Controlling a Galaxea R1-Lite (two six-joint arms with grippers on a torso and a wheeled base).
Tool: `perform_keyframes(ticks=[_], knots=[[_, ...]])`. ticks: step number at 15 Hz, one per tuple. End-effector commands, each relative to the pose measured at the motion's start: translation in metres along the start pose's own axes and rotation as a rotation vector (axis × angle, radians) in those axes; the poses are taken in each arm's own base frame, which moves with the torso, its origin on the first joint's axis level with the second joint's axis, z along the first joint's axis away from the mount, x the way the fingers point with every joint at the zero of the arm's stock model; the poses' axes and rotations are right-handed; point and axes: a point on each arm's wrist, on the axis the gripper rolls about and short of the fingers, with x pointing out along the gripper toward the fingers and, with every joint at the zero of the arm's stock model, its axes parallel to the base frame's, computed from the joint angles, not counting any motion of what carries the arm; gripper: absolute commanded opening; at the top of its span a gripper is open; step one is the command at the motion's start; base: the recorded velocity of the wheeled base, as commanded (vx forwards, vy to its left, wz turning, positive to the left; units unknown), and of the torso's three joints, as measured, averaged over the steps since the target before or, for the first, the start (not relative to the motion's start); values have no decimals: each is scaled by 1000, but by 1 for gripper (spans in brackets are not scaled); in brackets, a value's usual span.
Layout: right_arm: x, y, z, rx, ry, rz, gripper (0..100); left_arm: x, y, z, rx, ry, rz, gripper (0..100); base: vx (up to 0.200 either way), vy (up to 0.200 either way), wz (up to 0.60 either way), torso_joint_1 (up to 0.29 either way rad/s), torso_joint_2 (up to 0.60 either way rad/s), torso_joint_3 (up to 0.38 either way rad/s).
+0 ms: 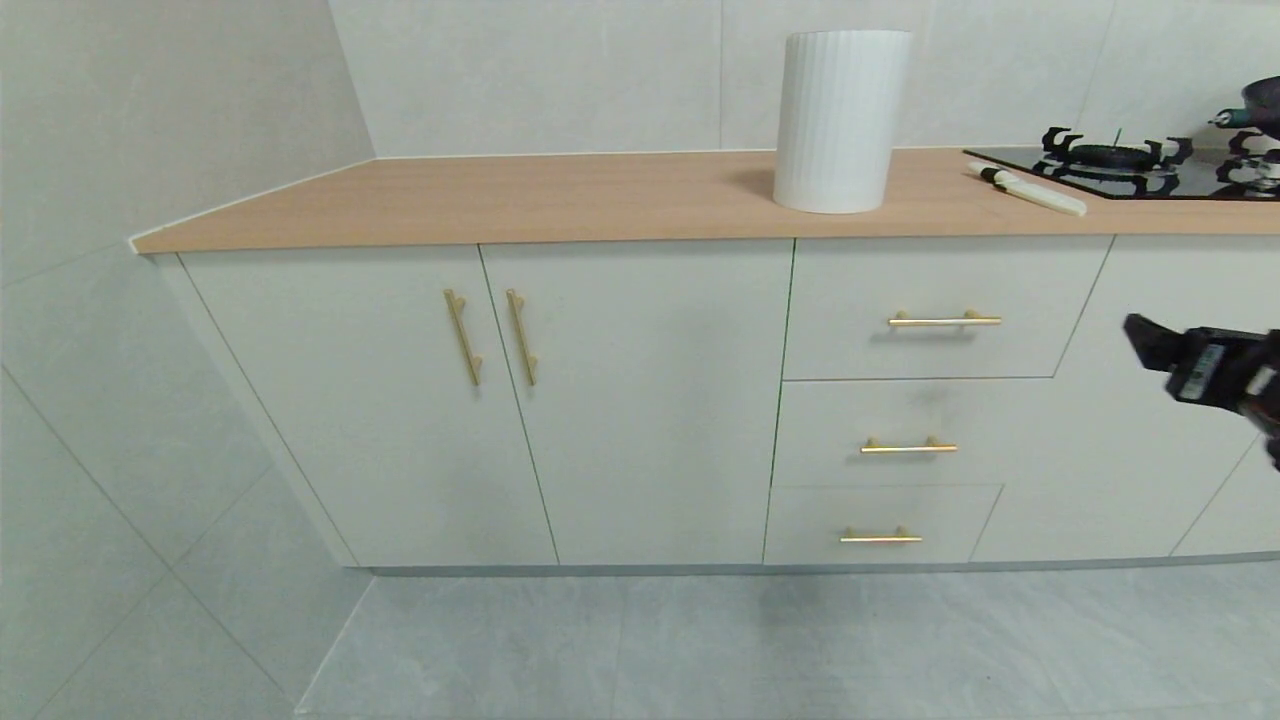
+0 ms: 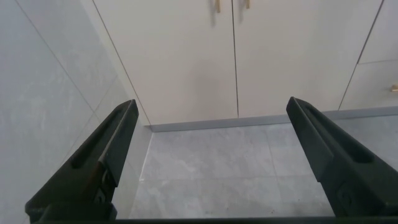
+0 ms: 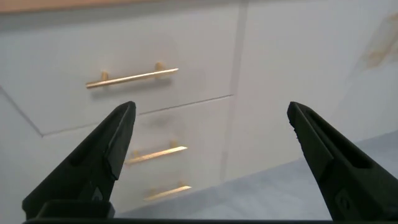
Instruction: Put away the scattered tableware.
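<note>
Lying on the counter (image 1: 560, 200) in the head view, toward its right end and just beside the front left corner of the gas hob (image 1: 1120, 165), is a pale knife (image 1: 1030, 189). It sits slantwise between the hob and the counter's front edge. A white ribbed cylinder (image 1: 840, 120) stands upright to the left of it, apart from it, about mid-depth on the counter. Below are two cabinet doors (image 1: 400, 400) and a stack of three drawers (image 1: 920, 400), all with gold handles. The right gripper (image 1: 1150, 345) hangs before the cabinet face to the right of the drawers, below counter height.

In the left wrist view the left gripper (image 2: 211, 106) has its jaws spread wide and empty over grey floor tiles (image 2: 211, 168), facing the foot of the cabinet doors.

In the right wrist view the right gripper's fingers (image 3: 106, 155) stand wide apart and empty, pointed at the drawers.
</note>
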Motion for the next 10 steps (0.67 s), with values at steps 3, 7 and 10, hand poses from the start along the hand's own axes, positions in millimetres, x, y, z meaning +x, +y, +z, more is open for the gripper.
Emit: perform_keyframes(ticks=[3,7,10], knots=[[-165,-73,6,-139,-138,-127,100,0,0,0,0,0,1,100,0,0,0,0,0,0],[-235,-95,-16,-141,-136,-137,100,0,0,0,0,0,1,100,0,0,0,0,0,0],[-250,-100,-30,-137,-148,-117,100,0,0,0,0,0,1,100,0,0,0,0,0,0]])
